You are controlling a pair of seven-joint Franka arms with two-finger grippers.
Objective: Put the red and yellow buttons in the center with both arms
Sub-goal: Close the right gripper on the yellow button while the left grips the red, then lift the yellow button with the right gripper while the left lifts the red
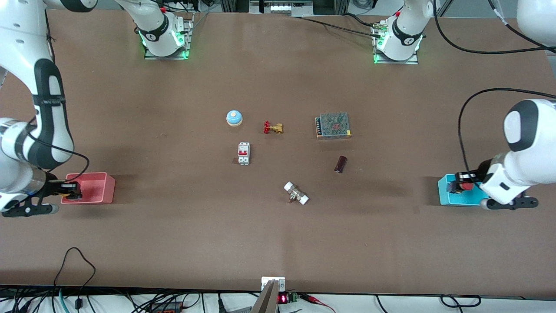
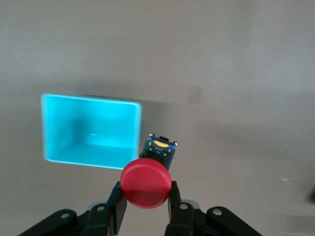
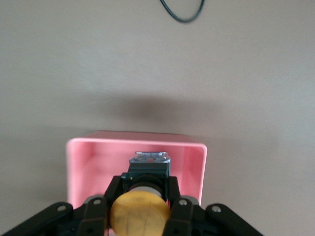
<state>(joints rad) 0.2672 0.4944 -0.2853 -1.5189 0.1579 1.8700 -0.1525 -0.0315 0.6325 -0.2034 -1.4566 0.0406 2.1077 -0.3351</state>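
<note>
Buttons ride in both pincers above the brown table (image 1: pixel 278 243); cluttering mid-frame, largest to smallest, sit a power supply (image 1: pixel 333 125), breaker (image 1: pixel 243 154) and brass valve (image 1: pixel 273 128); at middle right the left pincer (image 2: pixel 145 204) pinches the red button (image 2: pixel 146 182) over the cyan bin (image 1: pixel 456 198); at middle left the right pincer (image 3: pixel 140 206) pinches the yellow button (image 3: pixel 140 214) over the pink bin (image 1: pixel 93 188); converging arms could clip clutter, or a smooth cap might slip.

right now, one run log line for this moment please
left gripper: shut on red button, over cyan bin | right gripper: shut on yellow button, over pink bin
</note>
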